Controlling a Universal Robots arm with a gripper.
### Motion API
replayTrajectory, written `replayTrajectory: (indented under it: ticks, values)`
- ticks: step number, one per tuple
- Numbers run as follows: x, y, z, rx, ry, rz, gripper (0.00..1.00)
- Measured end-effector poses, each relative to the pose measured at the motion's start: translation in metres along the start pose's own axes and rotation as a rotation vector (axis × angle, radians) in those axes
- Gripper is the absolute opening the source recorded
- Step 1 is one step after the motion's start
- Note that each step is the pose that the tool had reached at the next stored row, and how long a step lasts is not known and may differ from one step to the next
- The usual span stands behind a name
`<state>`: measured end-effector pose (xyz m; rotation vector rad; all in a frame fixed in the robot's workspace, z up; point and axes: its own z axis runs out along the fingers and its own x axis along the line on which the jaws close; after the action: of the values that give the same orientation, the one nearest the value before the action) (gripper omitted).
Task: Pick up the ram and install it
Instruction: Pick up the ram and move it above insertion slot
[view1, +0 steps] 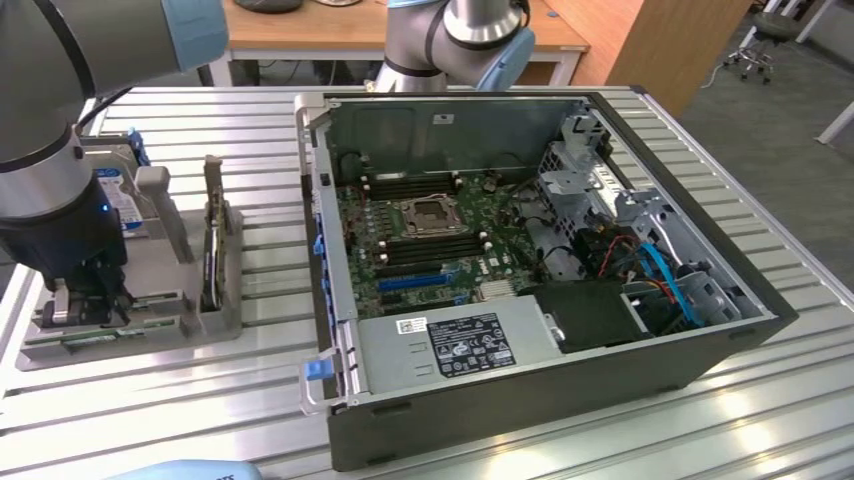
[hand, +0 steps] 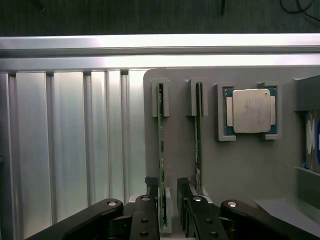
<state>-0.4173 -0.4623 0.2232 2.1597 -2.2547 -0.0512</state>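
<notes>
One gripper (view1: 83, 302) sits low on the grey holder (view1: 220, 315) at the exterior view's left, clear of the open computer case (view1: 534, 390). In the wrist view we see its jaws wide, straddling the on-edge ram (hand: 160, 145) unclamped; bare slatted table (hand: 70, 150) lies beside

This looks like a robotics lab: a robot arm (view1: 54, 150) works at a slotted aluminium table (view1: 747, 420) carrying an opened computer case (view1: 534, 410) and a grey parts fixture (view1: 174, 300), with wooden desks (view1: 320, 30) and a wheeled stool (view1: 761, 45) beyond the table's far edge.
</notes>
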Motion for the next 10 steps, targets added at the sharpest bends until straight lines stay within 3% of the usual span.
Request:
replayTrajectory:
  ticks: [10]
  values:
    - [0.0001, -0.0001, 0.0044, 0.0004, -0.0001, 0.000, 0.29]
